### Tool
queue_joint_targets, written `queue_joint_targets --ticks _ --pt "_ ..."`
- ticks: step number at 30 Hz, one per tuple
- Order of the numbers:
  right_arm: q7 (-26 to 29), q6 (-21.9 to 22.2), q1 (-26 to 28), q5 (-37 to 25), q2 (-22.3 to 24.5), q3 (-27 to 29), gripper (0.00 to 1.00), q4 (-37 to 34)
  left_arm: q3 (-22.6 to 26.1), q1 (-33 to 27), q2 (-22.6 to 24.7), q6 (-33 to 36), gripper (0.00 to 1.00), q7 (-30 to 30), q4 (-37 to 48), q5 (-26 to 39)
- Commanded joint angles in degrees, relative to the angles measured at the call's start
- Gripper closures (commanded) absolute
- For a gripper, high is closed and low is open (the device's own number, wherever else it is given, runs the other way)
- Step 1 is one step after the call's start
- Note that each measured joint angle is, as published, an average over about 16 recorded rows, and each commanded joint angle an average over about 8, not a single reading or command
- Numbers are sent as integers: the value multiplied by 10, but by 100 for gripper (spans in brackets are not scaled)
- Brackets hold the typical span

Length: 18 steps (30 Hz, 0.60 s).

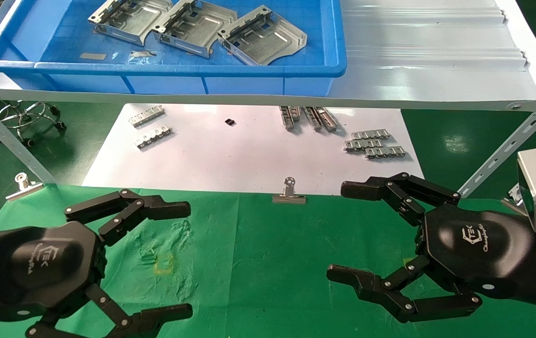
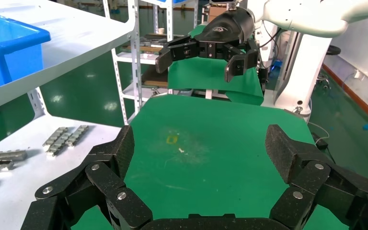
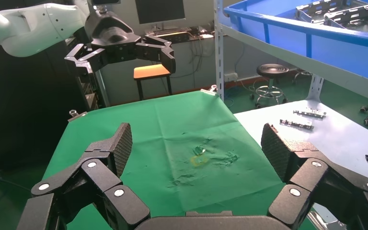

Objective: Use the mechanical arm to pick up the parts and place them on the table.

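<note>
Plates (image 1: 262, 41) in blue bin (image 1: 164, 70), well beyond left hand (image 1: 155, 258): likely stiff, light, slick; best pinched across folded edge. Jaws apart on both; right hand (image 1: 347, 234) idle over bench (image 1: 268, 263).

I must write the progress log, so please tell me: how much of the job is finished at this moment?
Nothing looks done: the green table holds no part. All three visible plates lie in the blue bin on the shelf. Nothing is in hand: the left gripper and right gripper hang open and empty over the cloth. Every pick and placement is left.
</note>
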Motion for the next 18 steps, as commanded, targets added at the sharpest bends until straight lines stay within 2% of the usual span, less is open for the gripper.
queue_joint_targets --ticks 1,11,12,18 --pt "0 0 0 0 0 0 0 0 0 0 0 0 0 0 0 0" --pt "0 0 0 0 0 0 1 0 0 0 0 0 0 0 0 0" --pt "0 0 0 0 0 0 11 0 0 0 0 0 0 0 0 0" --pt "0 0 0 0 0 0 86 0 0 0 0 -1 0 0 0 0"
